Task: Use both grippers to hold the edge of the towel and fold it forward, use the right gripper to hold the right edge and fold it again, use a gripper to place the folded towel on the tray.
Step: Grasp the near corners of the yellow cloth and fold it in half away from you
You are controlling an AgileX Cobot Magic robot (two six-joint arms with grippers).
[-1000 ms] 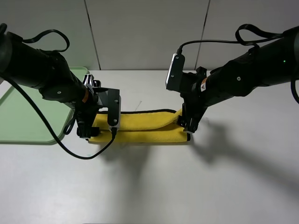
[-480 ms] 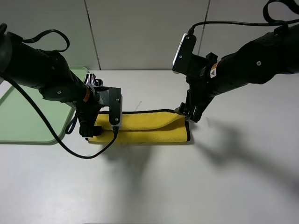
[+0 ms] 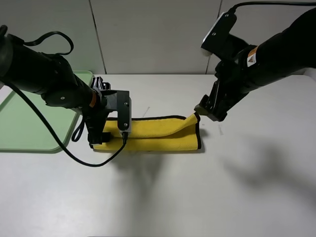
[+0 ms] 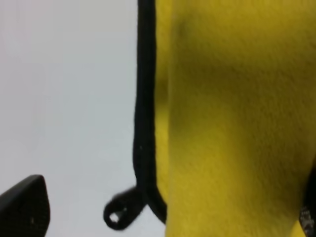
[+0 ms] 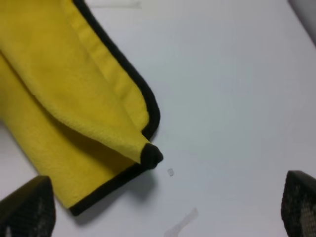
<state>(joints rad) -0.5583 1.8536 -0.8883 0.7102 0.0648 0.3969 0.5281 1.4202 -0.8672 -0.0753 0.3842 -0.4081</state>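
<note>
Bore unreadable label (image 3: 253,58) on right arm, spread left gripper (image 3: 94,141) wide over towel (image 3: 158,132) trim (image 4: 145,98), gripping nothing, hung right gripper (image 3: 210,111) open, empty, wide table (image 3: 163,197) beyond

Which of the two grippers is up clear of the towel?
The right gripper: it hangs open above the towel's right end, touching nothing, while the left gripper sits low at the left end.

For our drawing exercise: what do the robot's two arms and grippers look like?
Both the left arm and right arm are bulky, wrapped in black covers, with looping black cables. Each carries a grey-silver plate at the wrist. The left gripper and right gripper have black fingers.
</note>
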